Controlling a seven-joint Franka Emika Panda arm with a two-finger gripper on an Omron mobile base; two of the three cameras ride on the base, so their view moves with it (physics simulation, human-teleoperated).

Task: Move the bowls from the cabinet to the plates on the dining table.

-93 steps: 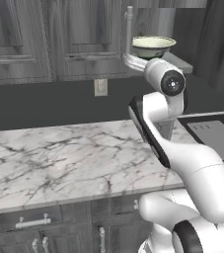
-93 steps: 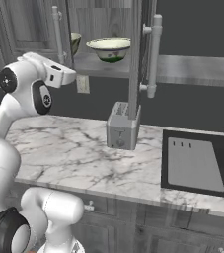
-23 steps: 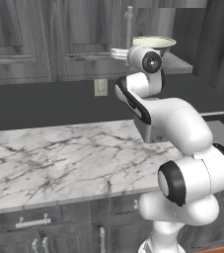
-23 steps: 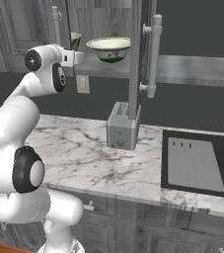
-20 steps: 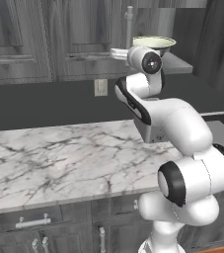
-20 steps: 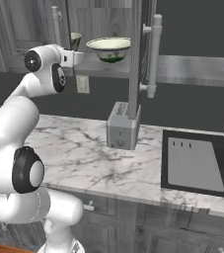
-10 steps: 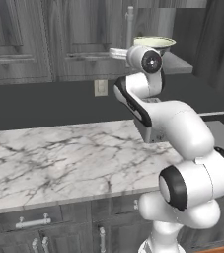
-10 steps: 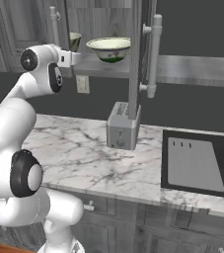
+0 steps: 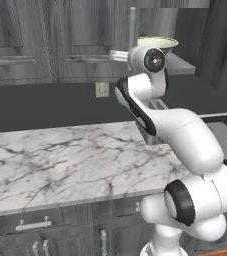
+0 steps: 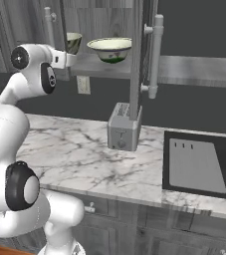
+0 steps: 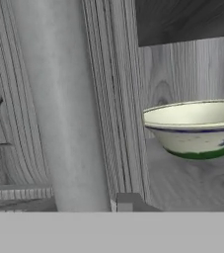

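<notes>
The tool (image 9: 114,54) is raised high at the end of the white arm, level with the wall cabinet (image 9: 75,40) and pointing forward towards it. Whether it is wide, narrow or gripping anything cannot be told, as its fingertips cannot be made out. In the hand view a thick silver bar handle (image 11: 59,108) stands upright, very close, just left of the tool's line of sight. Right of it is the panelled edge of a door (image 11: 113,99).

Past that edge the cabinet is open. A pale cream-green bowl (image 11: 197,128) with a dark line under its flared rim sits upright on the grey wood-grain shelf (image 10: 92,64). It is apart from the tool and untouched. In the right base view a second bowl (image 10: 73,42) sits further left on the same shelf, just beyond the tool.

The tool appears to be at the handle rather than at a bowl. The likely aim is to take hold of the bar and swing this door clear, since the door edge stands between the tool and the nearer bowl.

Further right, another door (image 10: 137,60) stands open edge-on, its long handle (image 10: 157,55) facing right. Below the shelf a wall outlet (image 10: 83,84) is set in the dark wall. Below that lies a white marble surface (image 10: 74,149) with grey veining, carrying a silver toaster (image 10: 122,127). At its right end is a dark recessed basin (image 10: 199,164), probably a sink. Any bowl carried down must pass the open door and the toaster.
</notes>
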